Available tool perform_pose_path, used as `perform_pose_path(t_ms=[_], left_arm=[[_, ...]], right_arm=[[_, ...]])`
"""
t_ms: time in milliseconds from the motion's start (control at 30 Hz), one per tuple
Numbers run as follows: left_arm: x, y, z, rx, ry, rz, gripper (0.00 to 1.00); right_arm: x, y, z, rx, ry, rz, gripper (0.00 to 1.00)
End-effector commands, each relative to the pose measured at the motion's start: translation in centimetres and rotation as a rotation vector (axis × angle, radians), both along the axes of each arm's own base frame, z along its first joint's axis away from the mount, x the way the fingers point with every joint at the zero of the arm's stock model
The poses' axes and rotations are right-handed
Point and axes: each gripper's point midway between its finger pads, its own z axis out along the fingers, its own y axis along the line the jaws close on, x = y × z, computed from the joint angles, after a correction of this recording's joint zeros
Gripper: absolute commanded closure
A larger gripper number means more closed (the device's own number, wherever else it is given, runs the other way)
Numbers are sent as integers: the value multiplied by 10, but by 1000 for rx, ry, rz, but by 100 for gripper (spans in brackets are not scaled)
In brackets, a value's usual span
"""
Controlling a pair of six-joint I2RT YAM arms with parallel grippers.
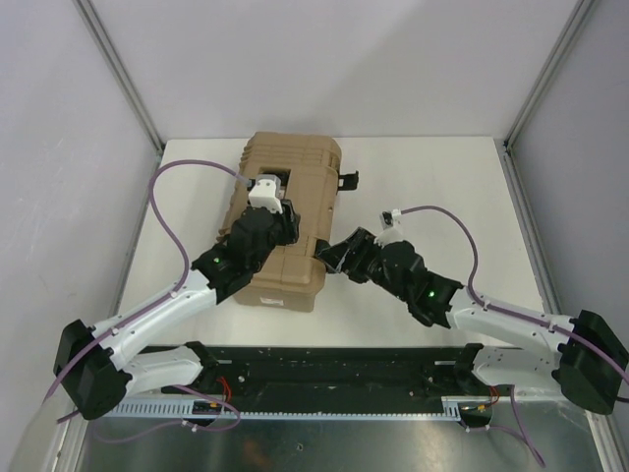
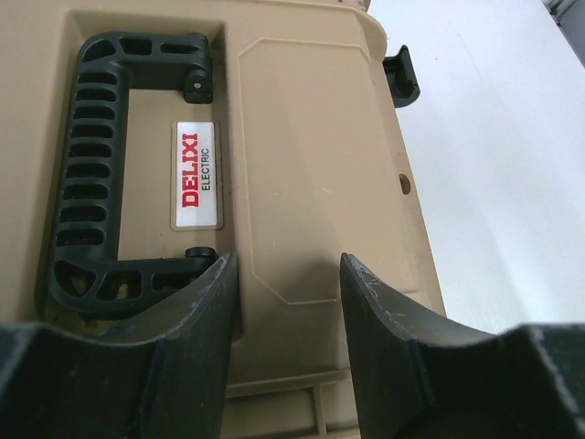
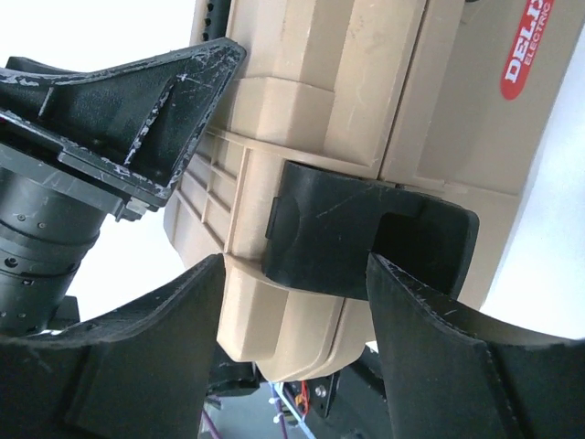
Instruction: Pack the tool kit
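The closed tan plastic tool case sits mid-frame, long axis running up-frame. The right gripper, jaws apart, straddles the black latch on its right side — the nearer arm; the left gripper hovers over the lid, likewise apart.

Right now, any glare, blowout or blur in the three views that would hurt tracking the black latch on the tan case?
Top external: even, soft light, faint shadows, tan plastic tool case sharp. Left wrist: red-and-white DELIXI label crisp, white table at the right nearly blown out, left gripper slightly soft up close. Right wrist: black plastic latch sharp, scratches readable, white areas at the edges clipped.
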Motion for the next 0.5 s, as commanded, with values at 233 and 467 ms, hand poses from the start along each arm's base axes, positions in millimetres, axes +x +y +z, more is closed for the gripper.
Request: perform_pose_path(t_ms=[233,467], left_arm=[[-100,-15,-137,125,554,-220,49],[-103,-20,-132,96,542,-243,49]], right_arm=[[-11,18,66,120,-78,181,40],[-11,22,59,26,-78,152,57]])
